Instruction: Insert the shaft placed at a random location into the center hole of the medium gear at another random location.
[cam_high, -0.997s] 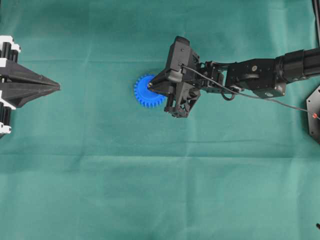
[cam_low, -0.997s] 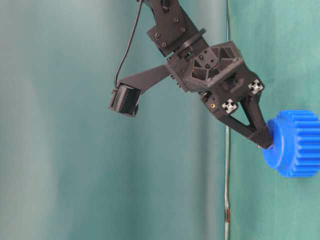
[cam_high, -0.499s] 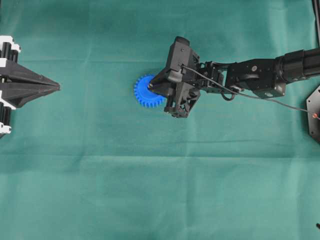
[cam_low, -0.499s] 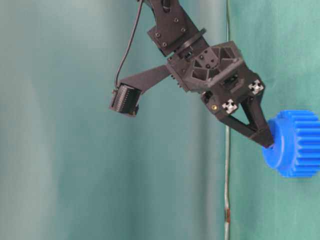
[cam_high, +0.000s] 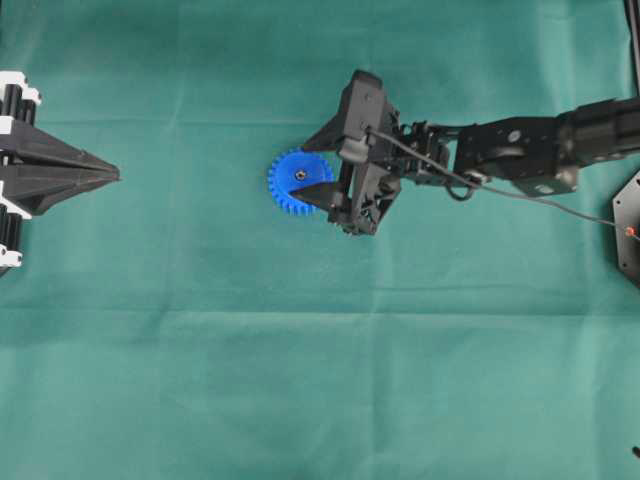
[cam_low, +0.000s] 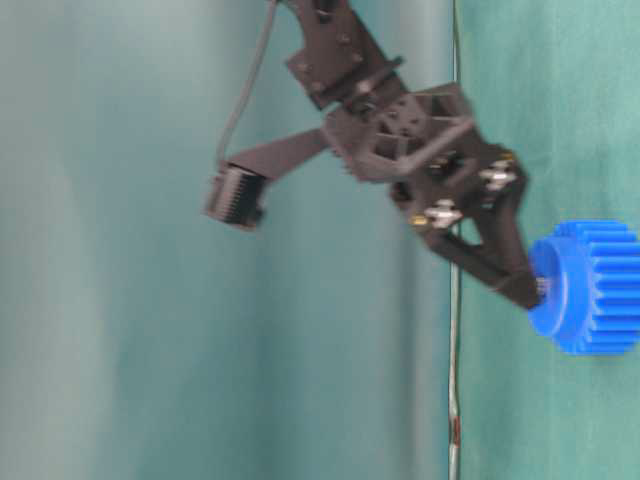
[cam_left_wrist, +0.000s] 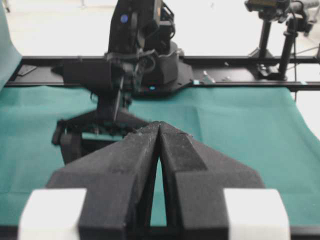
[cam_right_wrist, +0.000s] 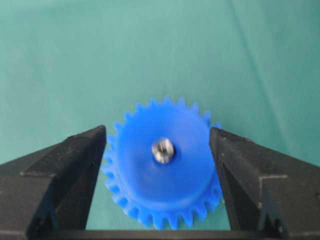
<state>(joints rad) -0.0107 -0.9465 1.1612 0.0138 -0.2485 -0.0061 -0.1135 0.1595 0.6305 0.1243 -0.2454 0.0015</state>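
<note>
The blue medium gear (cam_high: 293, 190) lies flat on the green cloth left of centre. The silvery shaft (cam_high: 300, 175) stands in its center hole. The right wrist view shows the shaft (cam_right_wrist: 163, 150) seated in the raised hub of the gear (cam_right_wrist: 165, 190). My right gripper (cam_high: 301, 168) is open just above the gear, with one finger on each side of the hub and touching neither the hub nor the shaft (cam_right_wrist: 157, 129). My left gripper (cam_high: 110, 175) is shut and empty at the far left edge, its tips pressed together (cam_left_wrist: 159, 125).
The green cloth (cam_high: 320, 380) covers the table. The right arm (cam_high: 520, 155) reaches in from the right edge, with a thin cable trailing to a black mount (cam_high: 628, 225). In the table-level view the gear (cam_low: 590, 285) sits at the right edge.
My right gripper has opened: its fingers were closed over the gear's hub and now stand apart. The shaft is let go and stays in the center hole. The left arm has not moved.
</note>
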